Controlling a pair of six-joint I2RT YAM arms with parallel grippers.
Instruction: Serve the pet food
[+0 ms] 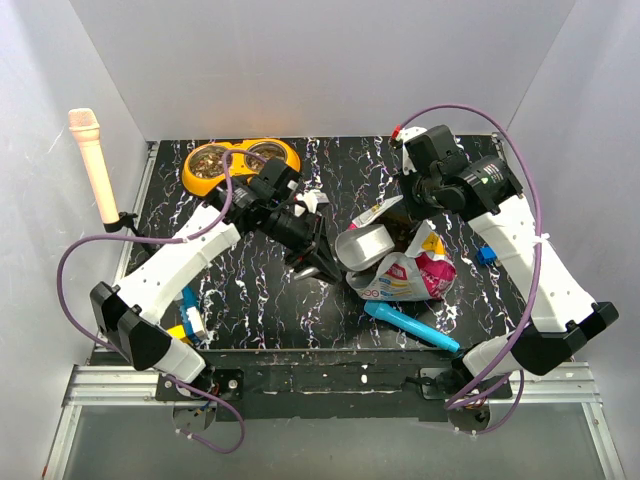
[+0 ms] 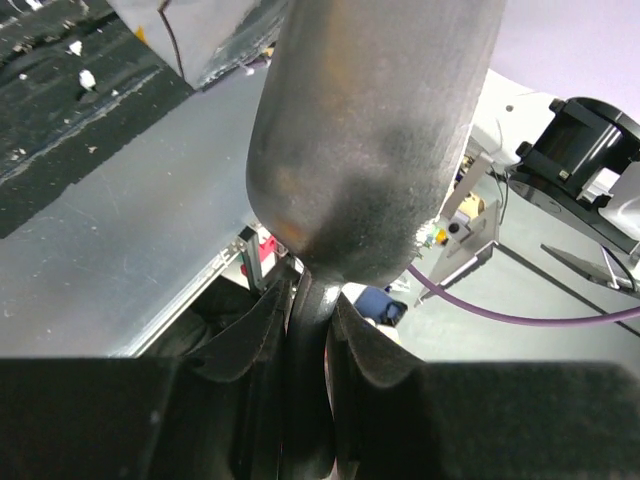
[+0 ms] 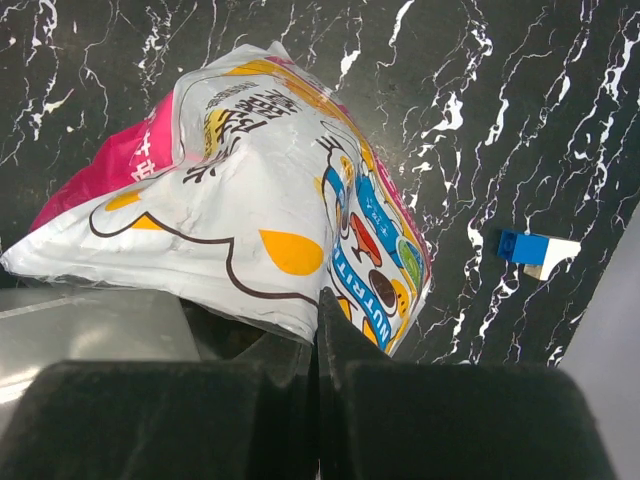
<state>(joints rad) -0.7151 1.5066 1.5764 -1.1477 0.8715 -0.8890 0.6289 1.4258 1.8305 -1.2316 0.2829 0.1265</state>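
My left gripper is shut on the handle of the grey metal scoop, whose bowl lies at the mouth of the printed pouch. In the left wrist view the scoop's back fills the frame and its handle runs between my fingers. My right gripper is shut on the pouch's upper edge and holds it up; the right wrist view shows the pouch pinched at its rim. The orange double bowl stands at the back left; its left cup holds brownish kibble. Kibble inside the pouch is hidden.
A cyan pen lies near the front edge below the pouch. A small blue brick lies right of the pouch, also in the right wrist view. A peach microphone-shaped object stands at the left wall. Small toy pieces lie by the left arm.
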